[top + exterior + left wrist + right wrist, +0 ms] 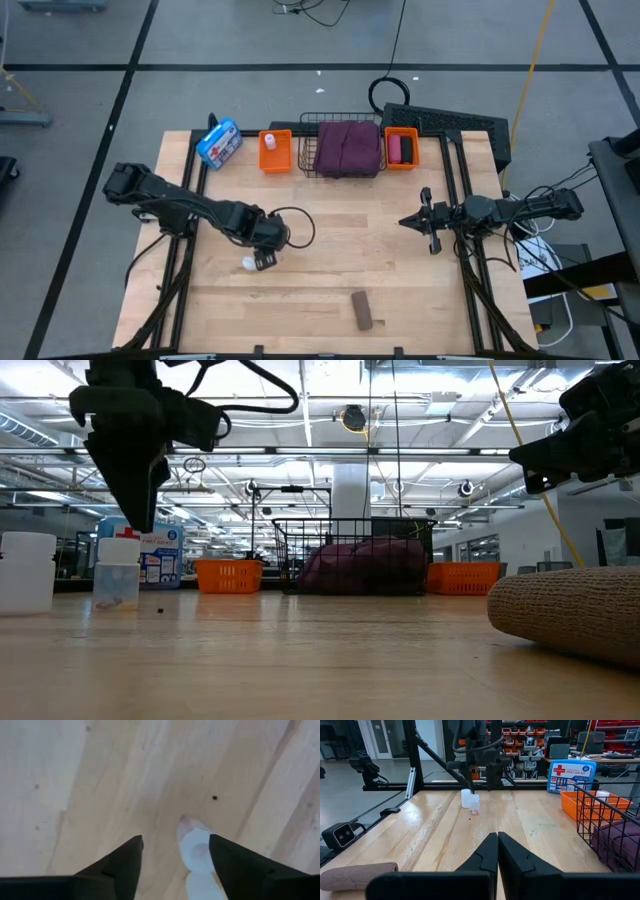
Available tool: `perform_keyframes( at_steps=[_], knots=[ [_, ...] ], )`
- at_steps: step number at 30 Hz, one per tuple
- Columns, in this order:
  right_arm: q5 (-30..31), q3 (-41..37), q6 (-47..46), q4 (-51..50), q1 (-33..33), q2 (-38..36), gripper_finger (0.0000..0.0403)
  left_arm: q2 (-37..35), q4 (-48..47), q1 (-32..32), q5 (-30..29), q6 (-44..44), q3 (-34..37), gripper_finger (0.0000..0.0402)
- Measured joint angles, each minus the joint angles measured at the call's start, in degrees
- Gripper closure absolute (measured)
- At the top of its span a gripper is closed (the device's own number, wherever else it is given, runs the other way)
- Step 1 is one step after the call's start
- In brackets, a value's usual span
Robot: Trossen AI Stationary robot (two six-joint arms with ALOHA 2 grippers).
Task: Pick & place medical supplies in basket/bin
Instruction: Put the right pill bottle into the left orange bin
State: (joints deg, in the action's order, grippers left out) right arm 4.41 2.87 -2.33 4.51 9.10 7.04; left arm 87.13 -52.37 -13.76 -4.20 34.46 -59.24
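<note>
Nearest the low camera: brown bandage roll (570,610) lying on its side on the bench (330,270), close to the front edge, around 5 o'clock from bench centre.

Left side: left end effector (263,259) pointed down at the bench at about 8 o'clock from centre. Fingers spread, nothing pinched. A small white vial (196,849) stands below them, touching neither finger (235,865). In the low view the vial (118,572) sits upright on the wood directly under the fingertips; a second white vial (27,572) stands beside it, farther out. From above, a white vial (248,264) shows just beside the end effector, at its 9 o'clock.

Back row, left to right: blue-and-white first aid pouch (219,143); orange bin (275,150) with a small white item inside; black wire basket (342,148) holding the maroon folded cloth (348,147); second orange bin (401,148) with a pink roll (394,149) and a black roll (407,149) side by side.

Right side: right end effector (405,222) held above the bench at roughly 3 o'clock from centre, fingers pressed together, nothing between them, well apart from every supply.
</note>
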Motion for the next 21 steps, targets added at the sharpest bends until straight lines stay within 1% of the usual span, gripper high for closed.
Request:
perform_keyframes(
  at_steps=[5, 9, 13, 21],
  knots=[
    [0.00, 0.00, 0.00, 0.00, 0.00, -0.01, 0.0403, 0.03, 0.01, 0.00, 1.24, -1.47, -0.04, 0.0111],
    [-0.01, 0.00, 0.00, 0.00, -0.02, -0.01, 0.0403, 0.03, -0.05, -0.05, 2.30, -1.87, -0.05, 0.0087],
    [0.01, 0.00, -0.01, -0.01, -0.02, -0.01, 0.0403, 0.03, -0.10, -0.61, 2.62, -2.46, -0.07, 0.0076],
    [-0.01, 0.00, 0.00, -0.01, 0.00, -0.01, 0.0403, 0.00, -0.03, -1.62, 1.15, -1.17, -0.07, 0.0076]
  ],
)
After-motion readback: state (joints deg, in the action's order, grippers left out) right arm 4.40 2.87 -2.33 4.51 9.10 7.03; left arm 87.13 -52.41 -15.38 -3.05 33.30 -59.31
